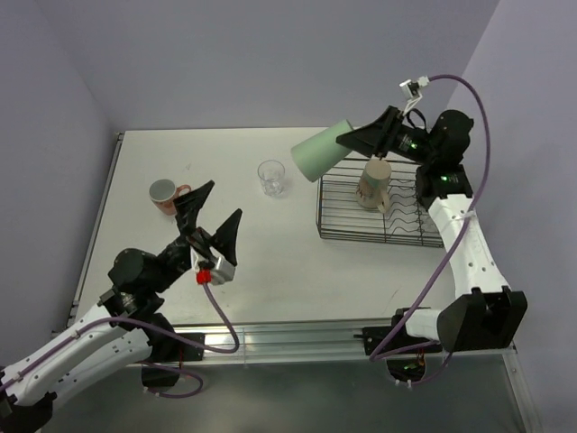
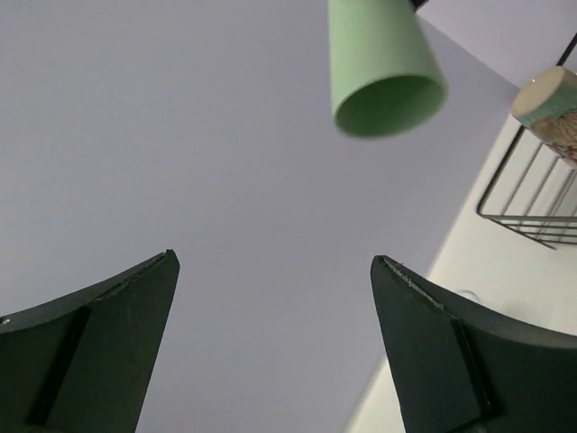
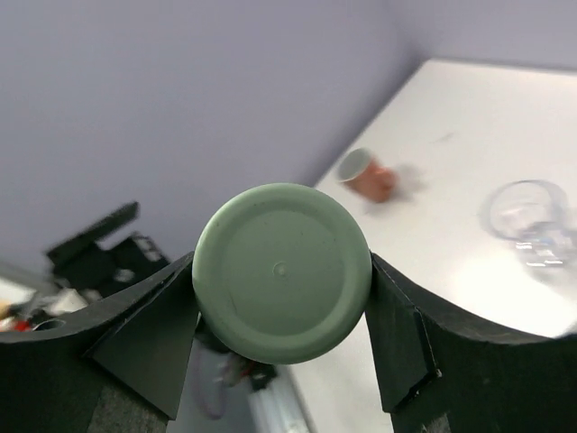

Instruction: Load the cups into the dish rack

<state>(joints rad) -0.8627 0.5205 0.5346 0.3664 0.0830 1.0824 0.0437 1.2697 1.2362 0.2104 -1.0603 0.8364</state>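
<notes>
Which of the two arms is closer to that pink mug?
Left. The left gripper hovers open beside the pink mug; the right gripper holds the green tumbler far off, by the dish rack.

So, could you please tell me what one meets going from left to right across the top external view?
Pinkish ceramic mug → open left gripper → clear drinking glass → pale green plastic tumbler → cream patterned mug.

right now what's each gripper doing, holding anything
left gripper: open, holding nothing
right gripper: closed on the green tumbler, lifted off the table
</notes>
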